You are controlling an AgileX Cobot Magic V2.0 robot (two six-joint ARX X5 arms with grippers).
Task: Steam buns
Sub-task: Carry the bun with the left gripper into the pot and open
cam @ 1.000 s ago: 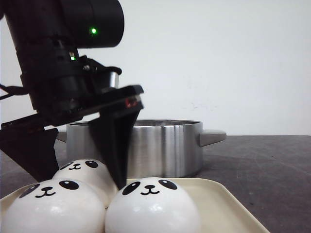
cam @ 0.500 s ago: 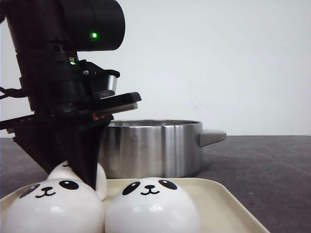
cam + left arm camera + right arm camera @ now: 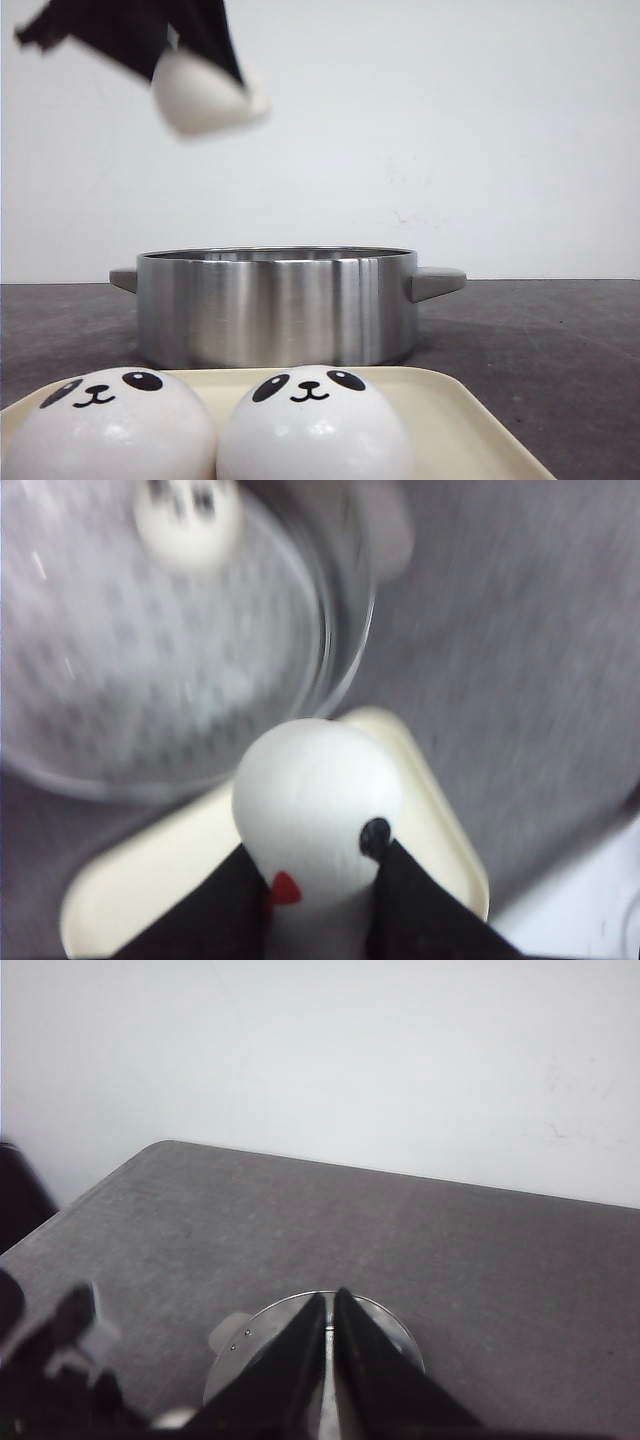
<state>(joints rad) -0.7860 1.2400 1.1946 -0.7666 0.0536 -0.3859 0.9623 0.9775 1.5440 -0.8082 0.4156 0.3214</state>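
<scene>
Bun (image 3: pixel 205 92) sits clamped in your left tool (image 3: pixel 190 60), high above the counter (image 3: pixel 540 330), with the steamer pot (image 3: pixel 277 305) below and slightly right. Your right tool (image 3: pixel 330 1360), fingers together, hangs over the pot.

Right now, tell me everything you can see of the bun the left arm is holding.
The held bun is a smooth white dome, matte like soft dough. The left pincer is shut on it, black fingers pressing both sides. It hangs in the air, high above the steel pot and clear of the tray. In the wrist view one black eye and a small red mark show near the fingers. It is blurred in the front view, so its tilt is unclear.
</scene>
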